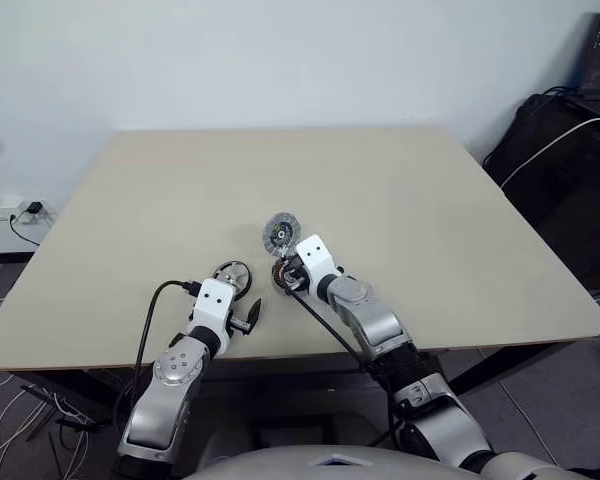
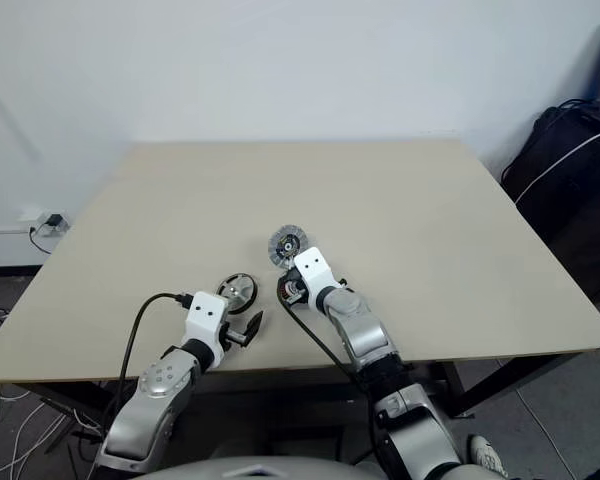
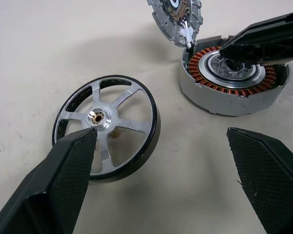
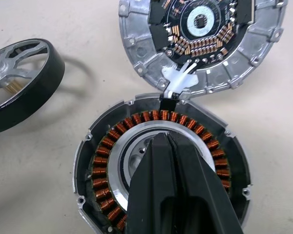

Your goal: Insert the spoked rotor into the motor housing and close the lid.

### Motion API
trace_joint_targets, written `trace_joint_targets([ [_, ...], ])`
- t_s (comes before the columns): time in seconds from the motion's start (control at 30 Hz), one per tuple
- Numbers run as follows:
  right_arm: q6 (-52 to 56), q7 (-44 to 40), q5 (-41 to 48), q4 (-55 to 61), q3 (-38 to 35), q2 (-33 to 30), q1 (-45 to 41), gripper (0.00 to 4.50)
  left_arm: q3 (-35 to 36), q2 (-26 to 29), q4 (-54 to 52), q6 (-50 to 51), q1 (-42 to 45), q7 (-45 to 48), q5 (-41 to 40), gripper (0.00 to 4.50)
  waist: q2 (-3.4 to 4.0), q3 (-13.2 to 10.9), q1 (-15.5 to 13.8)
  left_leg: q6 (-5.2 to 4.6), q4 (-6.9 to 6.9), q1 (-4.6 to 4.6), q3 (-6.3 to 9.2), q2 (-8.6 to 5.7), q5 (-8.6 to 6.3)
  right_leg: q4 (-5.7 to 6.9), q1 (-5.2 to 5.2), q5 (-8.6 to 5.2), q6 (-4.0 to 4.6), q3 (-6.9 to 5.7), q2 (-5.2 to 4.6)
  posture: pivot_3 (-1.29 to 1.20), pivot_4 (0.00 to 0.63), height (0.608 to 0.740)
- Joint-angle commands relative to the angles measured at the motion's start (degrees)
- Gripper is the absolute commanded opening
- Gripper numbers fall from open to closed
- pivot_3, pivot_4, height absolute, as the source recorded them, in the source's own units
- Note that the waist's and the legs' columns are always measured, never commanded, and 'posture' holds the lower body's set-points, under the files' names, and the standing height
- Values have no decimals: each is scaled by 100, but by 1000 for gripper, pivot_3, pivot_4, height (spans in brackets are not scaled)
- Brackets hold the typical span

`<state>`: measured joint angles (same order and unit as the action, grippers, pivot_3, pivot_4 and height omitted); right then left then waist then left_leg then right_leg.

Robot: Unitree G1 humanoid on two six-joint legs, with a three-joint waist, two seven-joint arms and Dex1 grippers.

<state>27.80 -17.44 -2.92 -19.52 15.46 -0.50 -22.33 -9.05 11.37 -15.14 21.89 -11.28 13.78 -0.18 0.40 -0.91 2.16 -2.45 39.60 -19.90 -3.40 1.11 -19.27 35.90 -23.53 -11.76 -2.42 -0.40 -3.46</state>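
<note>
The spoked rotor (image 3: 107, 126), a dark ring with silvery spokes, lies flat on the table just ahead of my left gripper (image 3: 161, 136), which is open and empty. To the rotor's right sits the motor housing (image 4: 102, 161), its copper windings showing. The lid (image 4: 200, 39) lies open on its far side, joined to it by a white connector. My right gripper (image 4: 161, 139) is shut, holding nothing, with its tips on the housing's silvery centre. In the head view the rotor (image 1: 233, 273), the lid (image 1: 279, 234) and my right gripper (image 1: 286, 275) sit some way in from the table's front edge.
The beige table (image 1: 380, 200) stretches bare beyond the parts. Its front edge (image 1: 280, 352) runs close under both arms. A black bag with cables (image 1: 560, 130) stands on the floor to the right, and a wall socket (image 1: 25, 211) is at the left.
</note>
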Motion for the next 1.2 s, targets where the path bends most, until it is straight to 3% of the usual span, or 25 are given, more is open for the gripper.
trace_joint_targets([
  [0.03, -160, -15, 4, 9, -30, 51, -182, 43, 56, -39, -106, -121, 34, -32, -27, 4500, 0, 0, 0, 0, 0, 0, 0, 0, 0, 0, 0, 0, 0, 0, 0, 0, 0, 740],
  [0.43, -458, -16, -53, -608, 6, 179, -360, 43, 45, -41, -110, -102, 31, -25, -25, 4500, 0, 0, 7, 0, 0, 2, -1, 1, 0, 1, 2, 0, 0, 0, 0, 0, 0, 740],
  [0.9, -493, 354, 38, 172, -380, 118, -201, 43, 24, -42, -121, -94, 3, -9, -27, 4500, 1, 0, 3, 0, 0, -2, 0, 2, 0, 1, -3, 0, 0, 0, -1, 0, 0, 740],
  [1.2, -202, -183, -42, -173, 60, 82, 41, 43, 22, -40, -109, -97, 13, -4, -25, 4500, 0, 0, 8, 0, -1, -1, 0, 2, 0, 1, -2, 0, 1, 0, 0, 0, 0, 740],
])
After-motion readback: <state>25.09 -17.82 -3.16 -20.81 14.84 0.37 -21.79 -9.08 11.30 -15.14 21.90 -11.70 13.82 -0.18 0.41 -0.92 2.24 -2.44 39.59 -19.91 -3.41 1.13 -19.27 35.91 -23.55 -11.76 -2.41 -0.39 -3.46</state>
